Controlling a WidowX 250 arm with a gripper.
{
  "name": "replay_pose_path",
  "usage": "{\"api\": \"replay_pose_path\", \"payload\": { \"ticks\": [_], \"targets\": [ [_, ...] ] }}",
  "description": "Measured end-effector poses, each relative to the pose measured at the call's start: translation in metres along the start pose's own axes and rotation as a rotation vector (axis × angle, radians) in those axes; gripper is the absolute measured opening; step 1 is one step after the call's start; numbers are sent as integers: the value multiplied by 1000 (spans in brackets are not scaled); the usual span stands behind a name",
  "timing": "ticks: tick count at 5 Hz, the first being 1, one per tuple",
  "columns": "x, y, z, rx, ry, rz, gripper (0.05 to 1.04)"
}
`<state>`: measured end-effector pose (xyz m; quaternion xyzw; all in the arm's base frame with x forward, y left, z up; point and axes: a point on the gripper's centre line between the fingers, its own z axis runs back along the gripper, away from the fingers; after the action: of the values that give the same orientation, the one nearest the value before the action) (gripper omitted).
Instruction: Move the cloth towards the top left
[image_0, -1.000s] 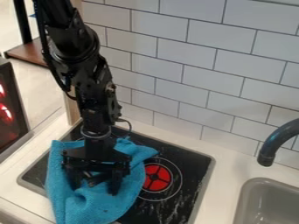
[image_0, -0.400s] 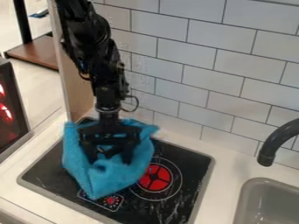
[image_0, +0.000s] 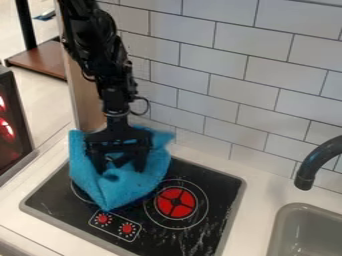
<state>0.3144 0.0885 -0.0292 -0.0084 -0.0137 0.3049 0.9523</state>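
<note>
Red spots glow on a dark panel (image_0: 13, 120) at the left edge, with pale floor (image_0: 40, 100) beyond it and a brown wooden shelf (image_0: 43, 59) farther off. To its right an upright wooden board (image_0: 83, 95) stands at the far left corner of the white counter (image_0: 23, 195). Set into that counter is a black cooktop (image_0: 60, 205). Over its far left part lies the blue cloth (image_0: 120, 187), rumpled, one corner pointing near toward two red knobs (image_0: 104, 219). The gripper (image_0: 120, 169) hangs down onto the cloth, its claw spread. Right of the cloth sits a round red burner (image_0: 176, 202). White tiles (image_0: 200, 75) line the far wall, and at the right a dark faucet (image_0: 314, 162) curves near a grey sink (image_0: 284, 225).
</note>
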Motion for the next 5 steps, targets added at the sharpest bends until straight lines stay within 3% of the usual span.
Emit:
{"api": "replay_pose_path", "payload": {
  "ticks": [1,2,4,5],
  "targets": [
    [-4,1,1,0,27,8,999],
    [-7,-3,16,-23,38,4,999],
    [-5,-16,82,-139,-42,-9,999],
    [-1,-1,112,-193,-80,26,999]
  ]
}}
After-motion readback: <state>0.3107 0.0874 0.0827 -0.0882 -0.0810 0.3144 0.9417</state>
